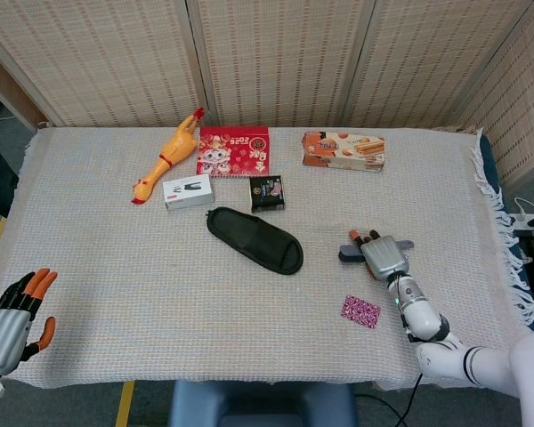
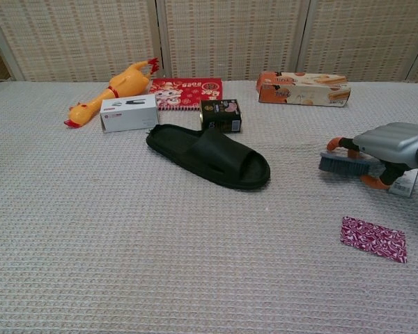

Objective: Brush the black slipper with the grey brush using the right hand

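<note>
The black slipper is seen lying flat near the middle of the cloth-covered surface, sole down, its toe end turned toward 4 o'clock in the head view; the grey brush is found well apart from it at 3 o'clock, bristles down on the cloth. The right hand is laid over the brush, the orange-tipped fingers being spread a little above the brush head; whether the handle is actually gripped cannot be told from either view. A patterned red packet is seen at 5 o'clock of the brush. The left hand is held off the surface's near left corner, nothing in it, fingers apart. Along the far side, a yellow rubber chicken, a white box, a red notebook, a small black packet and an orange biscuit box are set out.
</note>
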Motion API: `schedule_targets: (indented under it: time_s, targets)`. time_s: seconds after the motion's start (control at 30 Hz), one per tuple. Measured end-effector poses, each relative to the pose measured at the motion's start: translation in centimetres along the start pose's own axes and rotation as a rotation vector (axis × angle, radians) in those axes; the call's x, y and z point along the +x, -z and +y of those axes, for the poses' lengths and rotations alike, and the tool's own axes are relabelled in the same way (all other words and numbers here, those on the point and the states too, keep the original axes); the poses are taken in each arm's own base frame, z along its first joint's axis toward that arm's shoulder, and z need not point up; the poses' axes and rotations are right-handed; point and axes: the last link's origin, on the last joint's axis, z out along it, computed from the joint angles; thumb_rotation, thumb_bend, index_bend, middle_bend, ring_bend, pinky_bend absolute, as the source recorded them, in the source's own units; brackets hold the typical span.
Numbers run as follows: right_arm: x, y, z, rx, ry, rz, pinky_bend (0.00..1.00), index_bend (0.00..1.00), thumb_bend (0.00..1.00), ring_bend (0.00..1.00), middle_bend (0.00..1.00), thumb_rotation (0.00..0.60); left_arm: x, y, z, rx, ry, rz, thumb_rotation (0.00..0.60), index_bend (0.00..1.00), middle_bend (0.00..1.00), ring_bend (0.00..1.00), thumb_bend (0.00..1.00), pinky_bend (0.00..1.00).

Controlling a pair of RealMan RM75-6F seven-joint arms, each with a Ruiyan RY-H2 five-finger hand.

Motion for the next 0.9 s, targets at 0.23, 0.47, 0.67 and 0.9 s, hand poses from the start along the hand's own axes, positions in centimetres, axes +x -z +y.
schedule_targets:
  time_s: [0.23,0.47,0.67,0.9]
  targets:
    - [0.0,1.1,0.4,0.007,-0.012,-0.006,0.28,0.0,0.29,0.0,0.0,0.6,-0.1,0.1,0.2,-0.005,-0.005,-0.004,0.6,0.0,0.0,0.0,0.56,0.13]
    - [2.2,6.4,2.2,-0.012,-0.101,0.102,0.22,0.0,0.22,0.0,0.0,0.6,-0.2,0.1,0.2,0.001,-0.014,-0.011,0.6,0.0,0.0,0.0,0.56,0.13]
    - [3.1,12.1,5.2,-0.094,-0.165,0.292,0.04,0.0,0.21,0.0,0.0,0.6,-0.2,0.1,0.3,0.0,-0.025,0.0,0.6,0.0,0.0,0.0,0.56,0.13]
    - [0.5,20.2,7.9,-0.243,-0.186,0.501,0.0,0.0,0.21,0.0,0.0,0.6,0.0,0.1,0.2,0.002,-0.024,0.032,0.6,0.0,0.0,0.0,0.52,0.13]
